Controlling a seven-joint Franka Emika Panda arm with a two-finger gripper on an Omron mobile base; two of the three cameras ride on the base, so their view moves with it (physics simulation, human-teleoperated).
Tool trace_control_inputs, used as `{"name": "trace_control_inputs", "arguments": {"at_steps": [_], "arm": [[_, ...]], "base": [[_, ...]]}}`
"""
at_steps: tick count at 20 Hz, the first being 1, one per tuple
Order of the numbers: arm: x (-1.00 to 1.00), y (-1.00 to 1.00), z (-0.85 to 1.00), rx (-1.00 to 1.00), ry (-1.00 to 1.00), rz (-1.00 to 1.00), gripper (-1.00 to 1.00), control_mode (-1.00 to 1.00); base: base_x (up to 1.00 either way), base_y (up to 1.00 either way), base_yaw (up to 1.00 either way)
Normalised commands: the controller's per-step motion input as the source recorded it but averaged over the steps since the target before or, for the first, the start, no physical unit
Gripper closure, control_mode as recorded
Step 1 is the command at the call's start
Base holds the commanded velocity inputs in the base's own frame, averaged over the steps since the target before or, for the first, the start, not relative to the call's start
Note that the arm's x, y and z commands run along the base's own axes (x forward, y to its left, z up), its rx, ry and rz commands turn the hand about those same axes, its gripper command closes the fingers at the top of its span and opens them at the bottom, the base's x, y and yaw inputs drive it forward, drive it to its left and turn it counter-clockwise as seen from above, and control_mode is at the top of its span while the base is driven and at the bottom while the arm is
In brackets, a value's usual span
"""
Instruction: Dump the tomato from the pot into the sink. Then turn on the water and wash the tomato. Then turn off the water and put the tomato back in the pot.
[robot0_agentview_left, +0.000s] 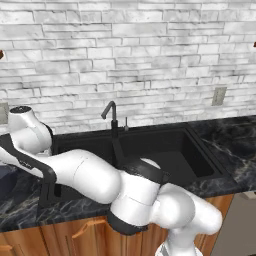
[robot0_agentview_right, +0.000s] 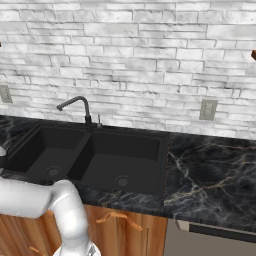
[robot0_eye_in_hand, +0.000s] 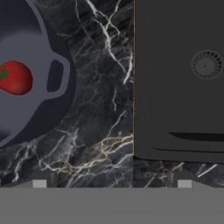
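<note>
In the hand view, the tomato (robot0_eye_in_hand: 15, 77) lies inside the pot (robot0_eye_in_hand: 33, 116) at the far left, red with a small green star of a stem, resting on the pot's blue-grey floor. The pot stands on the black marble countertop (robot0_eye_in_hand: 103, 109), and its loop handle (robot0_eye_in_hand: 58, 75) points toward the sink (robot0_eye_in_hand: 175, 87). A strip of bare veined marble lies between the pot and the sink's rim, so the two are near but apart. To the right, one black basin shows its round drain (robot0_eye_in_hand: 207, 64). The gripper (robot0_eye_in_hand: 111, 183) hangs above this stretch of counter with its fingertips (robot0_eye_in_hand: 39, 183) spread wide at the bottom of the view, pinching nothing.

In the left base view, the white arm (robot0_agentview_left: 100, 177) reaches out low to the left, across the front of the sink (robot0_agentview_left: 200, 160). A dark gooseneck faucet (robot0_agentview_left: 112, 117) rises behind the basins, against the whitewashed brick wall (robot0_agentview_left: 130, 60). A wall outlet (robot0_agentview_left: 218, 95) sits at the right.

In the right base view, the double-basin sink (robot0_agentview_right: 125, 150) shows both drains and its centre divider, with the faucet (robot0_agentview_right: 80, 107) behind. A wide run of marble countertop (robot0_agentview_right: 210, 175) lies to the right, above a grey appliance front.
</note>
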Motion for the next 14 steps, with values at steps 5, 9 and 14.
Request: {"name": "trace_control_inputs", "arguments": {"at_steps": [5, 9, 14], "arm": [[0.19, 0.15, -0.13, 0.0, 0.0, 0.0, -1.0, -1.0], [0.17, 0.12, -0.23, 0.0, 0.0, 0.0, -1.0, -1.0], [0.13, 0.14, -0.21, 0.0, 0.0, 0.0, -1.0, -1.0]], "base": [[0.0, 0.0, 0.0], [0.0, 0.0, 0.0], [0.0, 0.0, 0.0]]}}
